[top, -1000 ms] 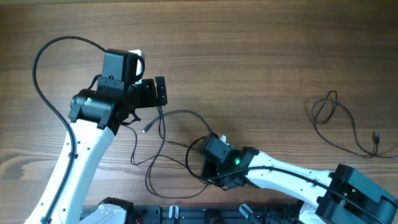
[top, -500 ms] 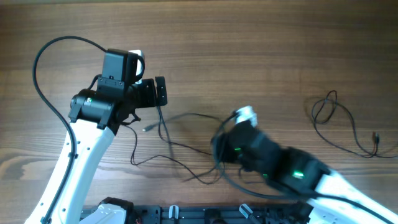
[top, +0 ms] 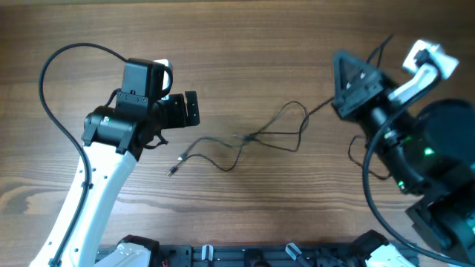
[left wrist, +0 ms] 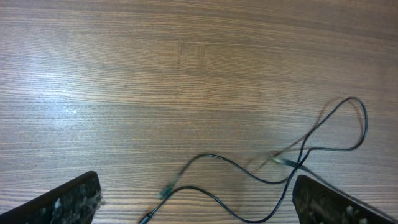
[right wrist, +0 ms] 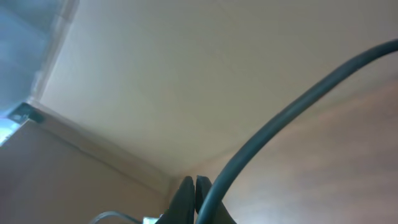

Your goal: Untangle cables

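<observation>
Two thin dark cables cross in the middle of the table: one lies loose, the other runs up to my right gripper (top: 349, 83). That gripper is lifted high at the right with its fingers (right wrist: 186, 196) pressed together, shut on that cable (right wrist: 292, 109). My left gripper (top: 191, 110) hangs open over the loose cable's left part. In the left wrist view the strand (left wrist: 249, 174), a loop (left wrist: 348, 124) and a plug end (left wrist: 168, 190) lie between and beyond its wide-apart fingers (left wrist: 68, 200), untouched. More thin cable (top: 355, 152) shows beside the right arm, mostly hidden.
The wooden table (top: 282, 37) carries nothing else. The left arm's thick black cable (top: 52, 67) arcs over the far left. The raised right arm (top: 427, 159) covers the table's right side. A black rail (top: 223, 256) runs along the front edge.
My right arm has swung from the front middle up to the right, dragging one cable out of its tangle into a long strand. The left arm has not moved.
</observation>
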